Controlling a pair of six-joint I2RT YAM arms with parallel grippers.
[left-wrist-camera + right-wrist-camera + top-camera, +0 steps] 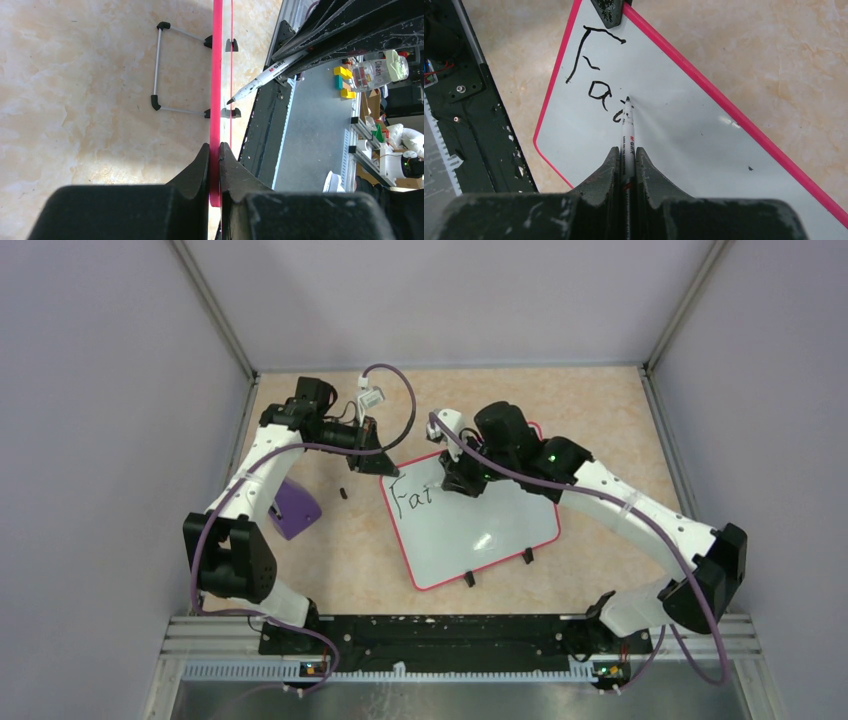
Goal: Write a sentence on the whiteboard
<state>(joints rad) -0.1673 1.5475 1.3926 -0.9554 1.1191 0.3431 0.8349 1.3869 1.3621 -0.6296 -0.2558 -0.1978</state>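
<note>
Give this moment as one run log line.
left gripper: shut on whiteboard rim | right gripper: shut on marker, tip at whiteboard | sentence: only first letters written

Left gripper (214, 146) closed tight, arm stretched forward. Right gripper (626, 149) pinched closed, arm folded inward toward centre.

Black handwritten lettering (591, 75) on the whiteboard (674, 150) read "Fa", and a further stroke beside the pen tip was too partial to read. The white marker (265, 76) carried small red print on its barrel that looked like "M&G", though not fully legible. A clear bottle (378, 70) in the background bore the word "Clean".
</note>
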